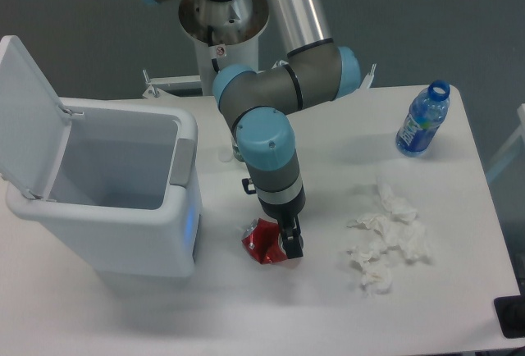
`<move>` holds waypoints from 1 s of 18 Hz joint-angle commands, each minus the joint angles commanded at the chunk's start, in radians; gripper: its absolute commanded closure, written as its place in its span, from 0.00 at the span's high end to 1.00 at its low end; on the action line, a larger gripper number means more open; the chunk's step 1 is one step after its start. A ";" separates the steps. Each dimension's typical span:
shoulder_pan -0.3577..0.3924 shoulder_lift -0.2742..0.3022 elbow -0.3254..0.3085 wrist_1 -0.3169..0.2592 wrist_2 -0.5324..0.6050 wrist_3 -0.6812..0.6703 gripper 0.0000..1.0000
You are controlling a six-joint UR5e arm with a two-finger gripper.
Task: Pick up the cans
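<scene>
Reaching straight down at the middle of the frame, the hand (289, 244) hovers above the right end of the crushed red can (261, 241), which lies on the white table (246, 307) just right of the open white bin (115, 184). Its fingers are open and do not pinch the can. Crumpled tissues (385, 241) lie at right, a bottle (422, 120) upper right.

Crushed red can (262, 241) lying on table beside bin.
</scene>
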 joint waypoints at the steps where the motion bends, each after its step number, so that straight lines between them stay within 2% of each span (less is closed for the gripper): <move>1: 0.002 0.002 0.000 0.000 0.000 0.000 1.00; 13: -0.006 -0.009 -0.006 0.009 0.011 -0.051 1.00; 18: -0.020 -0.026 0.000 0.018 0.060 -0.052 1.00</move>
